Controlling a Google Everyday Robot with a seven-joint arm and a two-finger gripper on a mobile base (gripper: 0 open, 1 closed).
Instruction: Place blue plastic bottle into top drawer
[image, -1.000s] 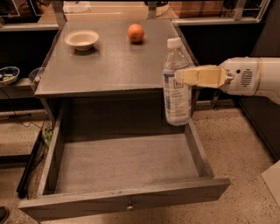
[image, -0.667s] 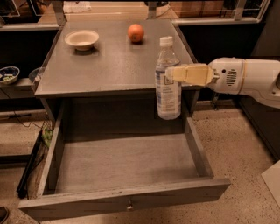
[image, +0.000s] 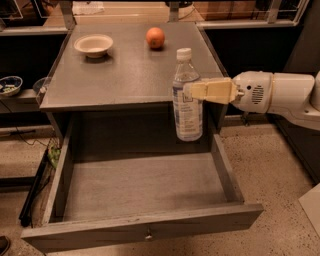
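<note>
The blue plastic bottle (image: 187, 97) is clear with a white cap and a pale label. It hangs upright in the air over the back right part of the open top drawer (image: 145, 187). My gripper (image: 194, 91) reaches in from the right on its white arm and is shut on the bottle's upper body with tan fingers (image: 212, 91). The drawer is pulled far out, its inside bare grey wood, with a small metal knob (image: 148, 234) on its front panel.
On the grey cabinet top (image: 120, 70) stand a white bowl (image: 93, 45) at the back left and an orange fruit (image: 155, 37) at the back middle. A dark shelf with a small dish (image: 9, 85) is on the left. Speckled floor surrounds the cabinet.
My gripper has carried the bottle to the left, from above the drawer's right edge to above its back right part. The drawer, bowl and orange have not moved.
</note>
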